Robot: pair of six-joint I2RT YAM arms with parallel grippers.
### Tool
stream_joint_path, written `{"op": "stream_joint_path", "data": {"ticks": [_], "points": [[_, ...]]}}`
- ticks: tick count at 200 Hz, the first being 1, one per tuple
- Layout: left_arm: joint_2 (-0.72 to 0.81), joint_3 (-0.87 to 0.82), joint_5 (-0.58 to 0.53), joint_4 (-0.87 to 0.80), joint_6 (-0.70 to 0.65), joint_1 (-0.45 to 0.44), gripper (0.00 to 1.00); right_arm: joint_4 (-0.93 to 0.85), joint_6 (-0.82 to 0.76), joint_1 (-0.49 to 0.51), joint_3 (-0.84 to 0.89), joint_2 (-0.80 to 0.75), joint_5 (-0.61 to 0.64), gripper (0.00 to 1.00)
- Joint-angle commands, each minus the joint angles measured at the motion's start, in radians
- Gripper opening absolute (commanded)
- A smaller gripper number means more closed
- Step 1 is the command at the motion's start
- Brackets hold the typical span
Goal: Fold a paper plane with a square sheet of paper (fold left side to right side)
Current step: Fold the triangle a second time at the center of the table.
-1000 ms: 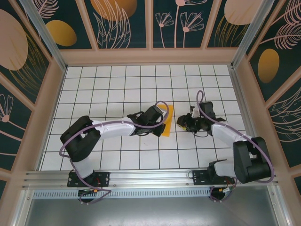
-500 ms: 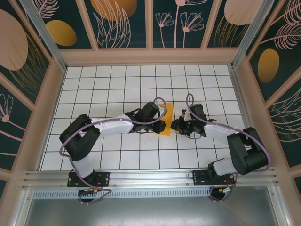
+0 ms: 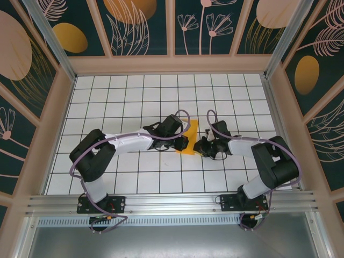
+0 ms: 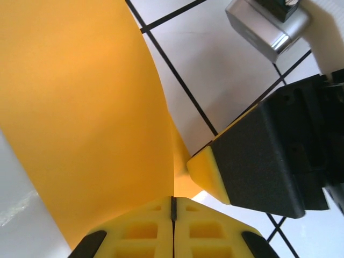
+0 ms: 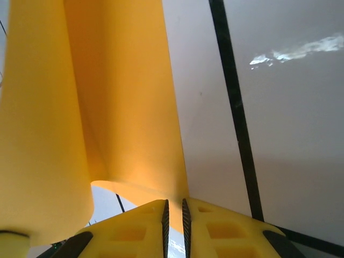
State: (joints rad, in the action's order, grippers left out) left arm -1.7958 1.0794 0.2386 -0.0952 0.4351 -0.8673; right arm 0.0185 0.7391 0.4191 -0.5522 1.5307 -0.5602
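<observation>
Centre of the tiled table [image 3: 134, 97] is obstructed: the left gripper [image 3: 183, 143] and right gripper [image 3: 199, 147] stand almost tip to tip, only the left one pinching the square sheet of paper [image 3: 192, 128] raised between them. The left arm [image 3: 129, 144] and right arm [image 3: 247, 145] bar the middle rows. Far rows are passable up to the back wall [image 3: 172, 64].

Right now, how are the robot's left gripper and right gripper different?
The left gripper reaches the orange paper from its left side, while the right gripper comes at it from the right side. The left gripper's jaws are squeezed to a hairline seam; the right gripper's jaws leave a slim gap. Both have yellow fingers, and only the left one seems to pinch the sheet towards its near end.
</observation>
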Motion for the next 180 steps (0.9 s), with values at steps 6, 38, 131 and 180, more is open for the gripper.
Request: {"op": "stream_joint_path", "data": {"ticks": [6,38,131,180], "points": [[-0.030,0.036,-0.067,-0.087,-0.057,0.014,0.08,-0.055,-0.012,0.014,-0.033,0.029,0.053,0.18],[-0.032,0.050,-0.109,-0.120,-0.086,0.022,0.08,-0.101,-0.026,0.021,-0.043,0.042,0.089,0.18],[-0.079,0.104,-0.183,-0.167,-0.136,0.035,0.09,-0.132,-0.037,0.034,-0.043,0.064,0.115,0.17],[-0.111,0.128,-0.210,-0.172,-0.153,0.039,0.09,-0.137,-0.040,0.037,-0.044,0.068,0.117,0.17]]}}
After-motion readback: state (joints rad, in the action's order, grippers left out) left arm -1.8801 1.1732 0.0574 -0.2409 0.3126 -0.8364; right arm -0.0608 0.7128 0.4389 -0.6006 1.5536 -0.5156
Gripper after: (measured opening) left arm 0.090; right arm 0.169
